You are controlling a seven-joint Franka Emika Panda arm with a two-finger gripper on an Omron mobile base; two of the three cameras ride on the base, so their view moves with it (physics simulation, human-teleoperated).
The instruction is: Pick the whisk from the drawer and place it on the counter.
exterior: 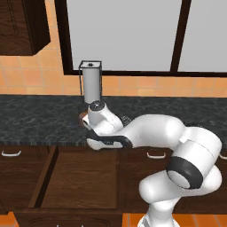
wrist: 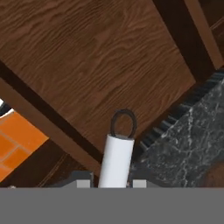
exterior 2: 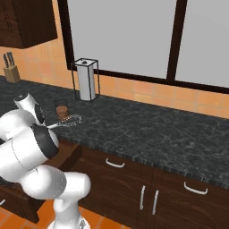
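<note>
Behind arm, whisk [exterior 2: 67, 120] half hidden.

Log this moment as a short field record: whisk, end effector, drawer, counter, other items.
whisk: white handle clamped in the end effector, wire head over the counter near its front edge
end effector: shut on the whisk handle
drawer: pulled open, wood-grain bottom bare
counter: dark speckled stone
other items: brown cylinder beside the whisk head; paper towel holder behind; knife block far left

- Robot arm [exterior: 177, 150] — glossy white, made of fat rounded segments.
- Dark grey-black bands ring its joints.
- A black strip edges the wrist.
- Fingers [wrist: 83, 180] — small, grey, blocky tips.
</note>
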